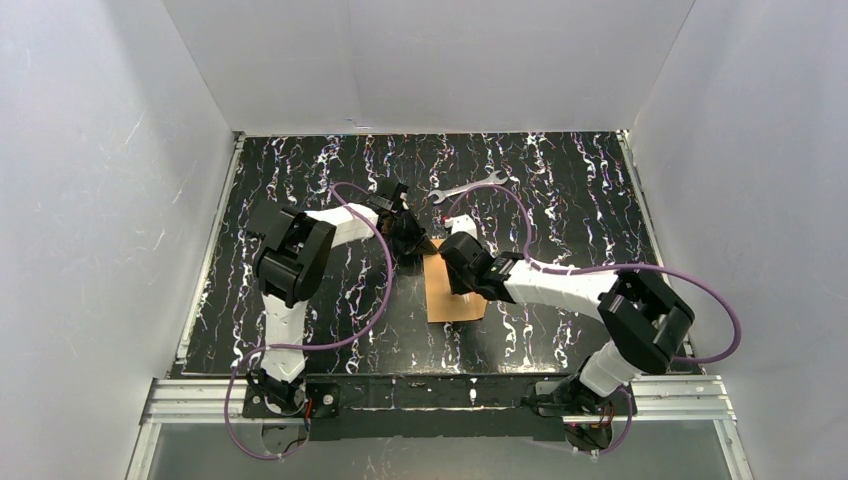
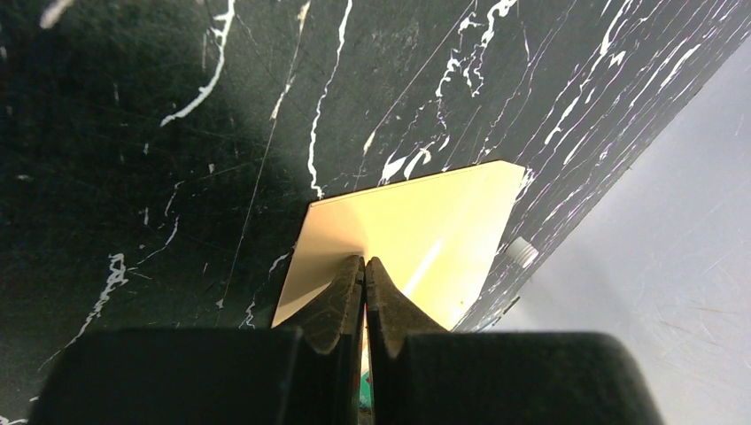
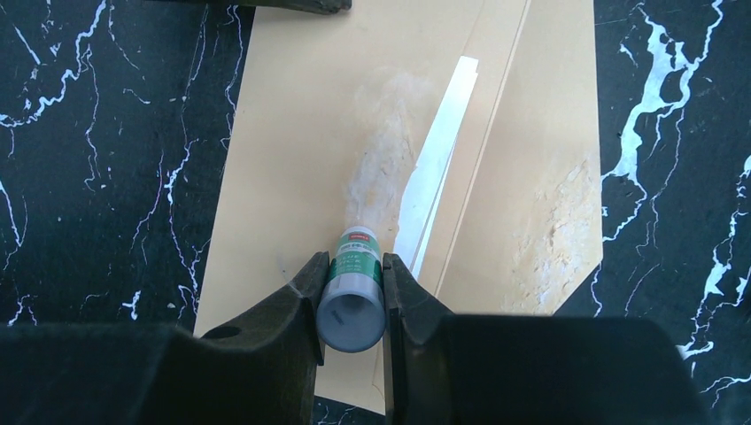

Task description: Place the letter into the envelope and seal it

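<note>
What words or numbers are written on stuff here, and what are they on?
None can be read.
The glue stick in the right hand: green label with a small red logo and tiny print, too small and blurred to read.
The envelope: plain, no writing.
The wrench: too small to show any markings.

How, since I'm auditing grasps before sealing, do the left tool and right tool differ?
The left tool is shut on nothing, pressing on top of the envelope, fingers almost touching; the right tool is shut on a glue stick, fingers held apart by its round body. The left tool presses on the envelope's far end; the right tool sits over its middle. Only the right tool grips something.
</note>
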Tool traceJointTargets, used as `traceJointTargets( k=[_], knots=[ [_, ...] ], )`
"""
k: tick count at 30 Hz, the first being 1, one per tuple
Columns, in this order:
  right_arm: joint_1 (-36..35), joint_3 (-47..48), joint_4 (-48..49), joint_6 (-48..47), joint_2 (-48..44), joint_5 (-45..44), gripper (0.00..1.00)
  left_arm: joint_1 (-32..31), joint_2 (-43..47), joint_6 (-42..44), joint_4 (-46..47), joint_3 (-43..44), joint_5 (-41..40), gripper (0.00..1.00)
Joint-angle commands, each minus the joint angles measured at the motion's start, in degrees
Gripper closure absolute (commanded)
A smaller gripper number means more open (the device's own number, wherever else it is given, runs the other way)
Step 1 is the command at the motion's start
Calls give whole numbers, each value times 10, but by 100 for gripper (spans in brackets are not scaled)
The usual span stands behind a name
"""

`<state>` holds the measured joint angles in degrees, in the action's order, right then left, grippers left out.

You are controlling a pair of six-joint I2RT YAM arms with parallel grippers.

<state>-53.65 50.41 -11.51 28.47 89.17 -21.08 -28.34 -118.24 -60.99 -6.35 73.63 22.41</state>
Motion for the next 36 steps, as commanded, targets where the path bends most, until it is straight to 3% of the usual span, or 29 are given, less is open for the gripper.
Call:
traceJointTargets(
  k=[1,6,12,18,30,36],
  knots=[
    [-8,-46,-39,4,23,-23,99,1,-46,18,-46,-20,-102,100],
    [-8,-50,34,1,64,-67,99,1,-52,42,-57,-15,-82,100],
    [5,0,-3,22,103,-98,99,1,-58,49,-60,-9,-68,100],
    [7,-7,-20,18,75,-114,99,1,-63,49,-64,0,-65,100],
    [-18,-74,19,-72,-3,51,99,5,-69,32,-58,3,-67,100],
    [-21,-75,9,-82,-6,53,99,6,-72,30,-59,4,-64,100]
  ],
)
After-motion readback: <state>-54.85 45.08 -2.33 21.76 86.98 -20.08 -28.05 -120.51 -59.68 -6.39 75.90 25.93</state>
